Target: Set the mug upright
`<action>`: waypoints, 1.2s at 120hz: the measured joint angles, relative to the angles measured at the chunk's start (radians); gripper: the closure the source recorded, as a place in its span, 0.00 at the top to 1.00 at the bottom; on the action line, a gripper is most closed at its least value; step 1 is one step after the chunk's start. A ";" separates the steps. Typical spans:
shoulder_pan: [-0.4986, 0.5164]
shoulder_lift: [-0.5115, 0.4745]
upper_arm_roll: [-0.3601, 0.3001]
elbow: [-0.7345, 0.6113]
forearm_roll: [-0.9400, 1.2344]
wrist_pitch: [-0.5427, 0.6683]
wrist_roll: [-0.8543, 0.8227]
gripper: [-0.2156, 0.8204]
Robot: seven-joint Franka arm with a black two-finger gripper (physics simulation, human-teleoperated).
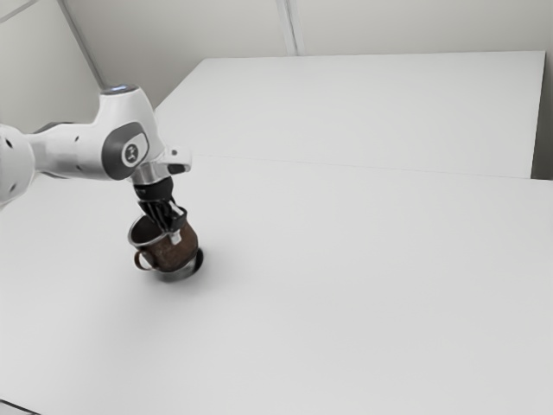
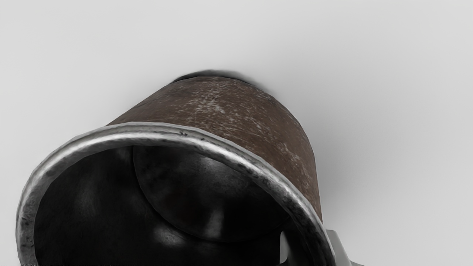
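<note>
Pinching the mug (image 1: 177, 252) by its wall, your end effector (image 1: 175, 231) held it leaning, mouth obliquely upward, leaving you to level its base on the worktop (image 1: 346, 294).

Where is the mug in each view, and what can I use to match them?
Exterior view: the mug is toward the exterior view's left, tilted, beneath the claw.
Wrist view: it is close up, its open mouth nearest the camera, its wall between the claw's fingertips.
Shared landmark: the mug's shiny metal rim.
</note>
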 joint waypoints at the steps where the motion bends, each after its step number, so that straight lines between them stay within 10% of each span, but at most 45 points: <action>1: -0.001 0.000 0.000 -0.002 0.004 0.004 -0.006 0.04; 19: -0.008 0.026 -0.011 -0.019 0.044 0.050 -0.095 0.08; 66: -0.013 0.009 -0.045 0.017 0.039 0.059 -0.225 0.66; 113: -0.011 0.125 -0.044 0.559 -0.007 -0.250 -0.271 0.77; 144: -0.014 0.127 -0.047 0.673 -0.021 -0.409 -0.262 0.79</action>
